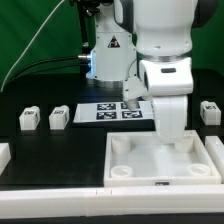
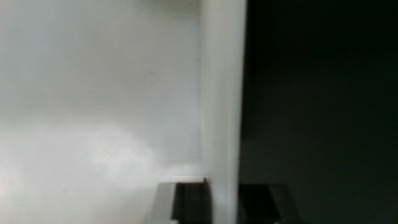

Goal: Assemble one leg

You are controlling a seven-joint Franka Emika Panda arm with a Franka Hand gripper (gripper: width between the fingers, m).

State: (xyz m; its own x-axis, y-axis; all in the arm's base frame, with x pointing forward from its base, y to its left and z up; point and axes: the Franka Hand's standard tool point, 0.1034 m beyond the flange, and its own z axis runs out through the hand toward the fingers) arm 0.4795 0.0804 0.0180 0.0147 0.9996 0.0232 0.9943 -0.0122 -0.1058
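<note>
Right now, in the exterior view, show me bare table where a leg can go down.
Free: the black table in front of the two legs, on the exterior view's left of the tray. Crowded: from the marker board to the tray's back wall, where the gripper stands.

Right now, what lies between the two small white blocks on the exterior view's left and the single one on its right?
The exterior view shows the marker board and the arm, reaching down by the tray, between them.
</note>
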